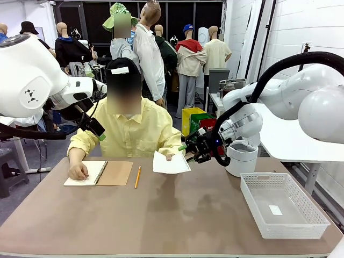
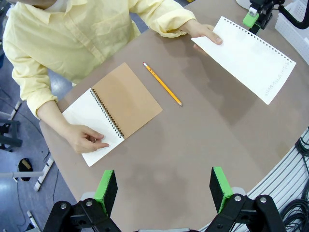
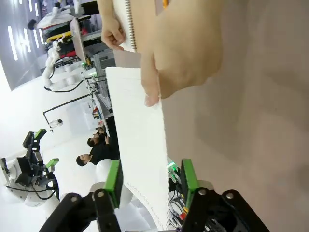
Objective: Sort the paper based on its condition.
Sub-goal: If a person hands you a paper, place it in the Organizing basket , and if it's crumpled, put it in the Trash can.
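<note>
Right claw [image 3: 151, 170]: you have the pads apart, and the 1 sheet of paper [image 3: 140, 145] runs edge-on between them. No pad is seen pressing it, so it counts as not gripped.

Paper [image 1: 171, 163]: 1 sheet, flat and smooth, with punched holes along 1 long edge. It sits at the far side of the surface [image 1: 188, 220], just beside the right claw. The person's hand [image 1: 172, 156] holds 1 corner.

Left claw [image 2: 163, 189]: you have it wide, with nothing between the pads. It hangs above the surface, well apart from the paper.

Other items, counted:
- 1 spiral notebook [image 1: 107, 173], open, brown cover up. The person's other hand [image 1: 79, 171] rests on its white page.
- 1 pencil [image 1: 137, 176], yellow, lying between the notebook and the paper and touching neither.
- 1 white basket [image 1: 282, 204] at the robot's right, near the surface edge, with 1 small white slip inside.
</note>
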Action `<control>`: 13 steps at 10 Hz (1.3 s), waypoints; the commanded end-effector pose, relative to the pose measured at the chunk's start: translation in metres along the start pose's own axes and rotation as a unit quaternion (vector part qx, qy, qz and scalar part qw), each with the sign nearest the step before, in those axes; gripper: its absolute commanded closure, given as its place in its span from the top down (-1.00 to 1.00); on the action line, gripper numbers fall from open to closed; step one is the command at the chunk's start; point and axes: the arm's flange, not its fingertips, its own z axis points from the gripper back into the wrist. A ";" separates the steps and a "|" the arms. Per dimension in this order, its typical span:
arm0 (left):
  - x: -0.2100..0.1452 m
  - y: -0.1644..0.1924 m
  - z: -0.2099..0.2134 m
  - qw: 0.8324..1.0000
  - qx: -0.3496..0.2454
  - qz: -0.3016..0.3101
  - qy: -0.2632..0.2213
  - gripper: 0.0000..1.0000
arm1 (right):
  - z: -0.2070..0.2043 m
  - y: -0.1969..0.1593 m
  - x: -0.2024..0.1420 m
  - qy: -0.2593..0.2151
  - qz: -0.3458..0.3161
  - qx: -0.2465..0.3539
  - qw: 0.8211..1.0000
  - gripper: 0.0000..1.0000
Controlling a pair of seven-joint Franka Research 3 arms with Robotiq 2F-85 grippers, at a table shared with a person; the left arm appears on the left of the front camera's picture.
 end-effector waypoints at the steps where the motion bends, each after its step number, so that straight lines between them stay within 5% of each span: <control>1: 0.000 0.001 0.001 1.000 0.000 0.002 0.000 1.00 | -0.001 0.002 0.007 0.008 -0.018 -0.018 1.000 -0.20; 6: 0.000 0.001 0.001 1.000 0.000 0.002 0.000 1.00 | -0.009 -0.007 0.013 0.018 -0.034 -0.013 0.999 -0.27; 7: 0.000 0.001 0.001 1.000 0.000 0.002 0.000 1.00 | -0.008 -0.007 0.014 0.017 -0.035 -0.015 0.999 -0.40; 9: 0.000 0.001 0.001 1.000 0.000 0.002 0.000 1.00 | -0.009 -0.007 0.014 0.016 -0.034 -0.018 0.999 -1.00; 13: 0.000 0.001 0.001 1.000 0.000 0.002 0.000 1.00 | -0.008 -0.005 0.010 0.021 -0.024 0.001 0.999 -1.00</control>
